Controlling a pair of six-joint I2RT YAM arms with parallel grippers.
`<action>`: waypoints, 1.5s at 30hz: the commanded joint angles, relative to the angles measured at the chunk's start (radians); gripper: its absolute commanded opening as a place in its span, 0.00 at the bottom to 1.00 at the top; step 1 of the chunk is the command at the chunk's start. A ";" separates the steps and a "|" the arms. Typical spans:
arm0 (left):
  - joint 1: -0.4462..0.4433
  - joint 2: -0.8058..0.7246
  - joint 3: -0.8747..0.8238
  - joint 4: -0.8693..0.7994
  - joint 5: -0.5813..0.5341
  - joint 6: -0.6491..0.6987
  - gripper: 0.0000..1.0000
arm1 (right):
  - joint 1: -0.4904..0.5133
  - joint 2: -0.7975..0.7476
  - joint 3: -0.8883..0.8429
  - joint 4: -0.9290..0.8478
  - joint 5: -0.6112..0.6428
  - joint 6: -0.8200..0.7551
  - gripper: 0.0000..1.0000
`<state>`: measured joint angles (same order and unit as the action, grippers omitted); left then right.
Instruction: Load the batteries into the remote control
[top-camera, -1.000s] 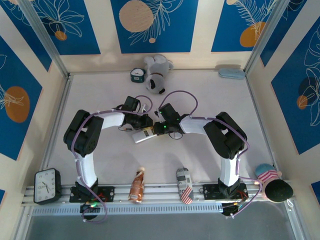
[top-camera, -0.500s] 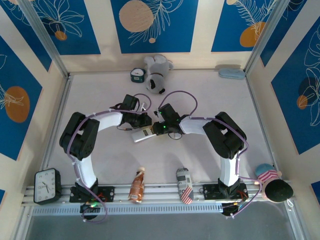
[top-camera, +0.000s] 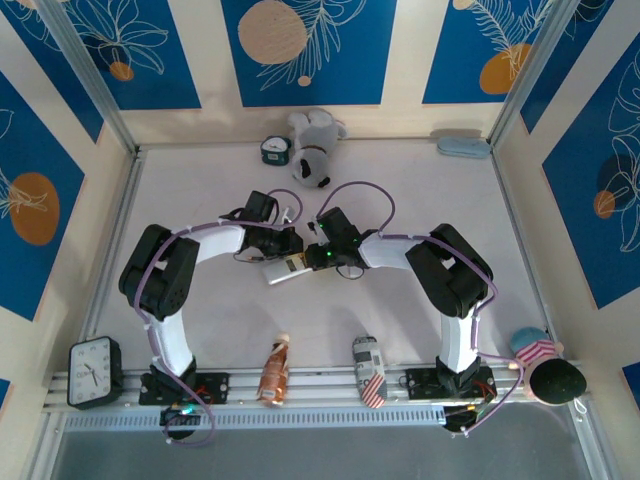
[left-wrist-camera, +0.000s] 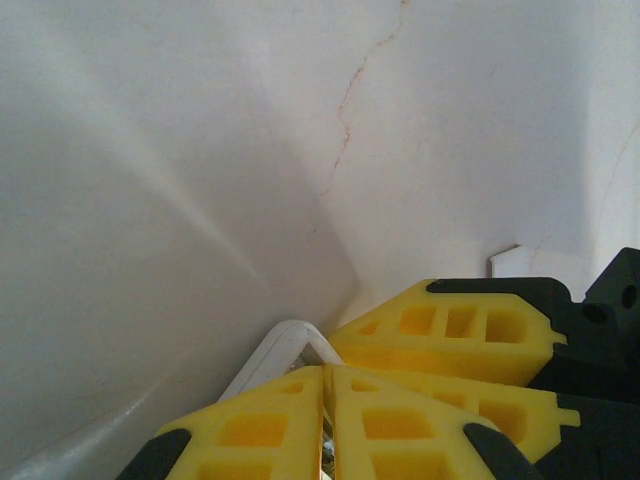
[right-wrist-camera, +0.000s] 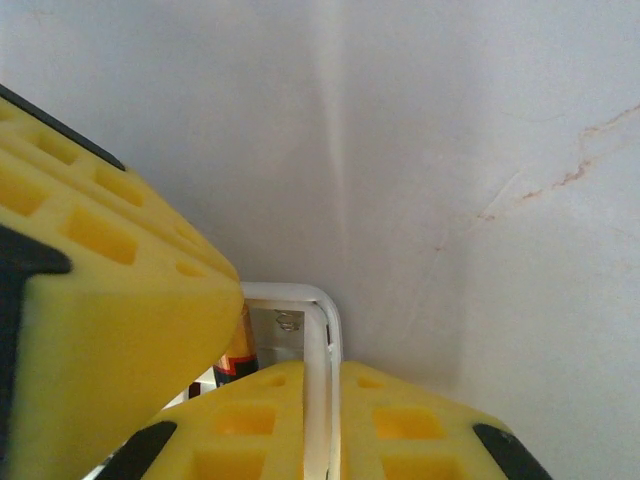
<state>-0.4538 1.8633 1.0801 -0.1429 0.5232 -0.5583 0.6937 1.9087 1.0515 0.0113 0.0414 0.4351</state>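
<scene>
Right gripper (right-wrist-camera: 325, 395) is clamped on the thin side wall of the small white rectangular plastic remote control (right-wrist-camera: 290, 291), with one yellow pad on each face of that wall. Just beside it, inside the open compartment, a dark cylindrical battery (right-wrist-camera: 238, 352) with an orange band shows. Left gripper (left-wrist-camera: 327, 385) has its yellow pads pressed together above the remote's rounded corner, close to the right gripper; whether anything sits between its pads cannot be told. Both meet mid-way across the pale white tabletop (top-camera: 420, 190).
</scene>
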 joint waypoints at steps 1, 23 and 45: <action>0.002 0.007 -0.010 0.004 0.026 -0.001 0.11 | 0.007 0.012 -0.021 -0.014 -0.004 -0.004 0.15; -0.009 -0.054 0.050 -0.150 -0.107 0.053 0.06 | 0.012 0.013 -0.021 -0.009 -0.009 -0.002 0.15; -0.029 -0.002 0.077 -0.168 -0.118 0.059 0.07 | 0.017 0.013 -0.022 -0.007 -0.008 -0.004 0.15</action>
<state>-0.4721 1.8488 1.1385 -0.2832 0.4156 -0.5159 0.7002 1.9087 1.0512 0.0143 0.0414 0.4351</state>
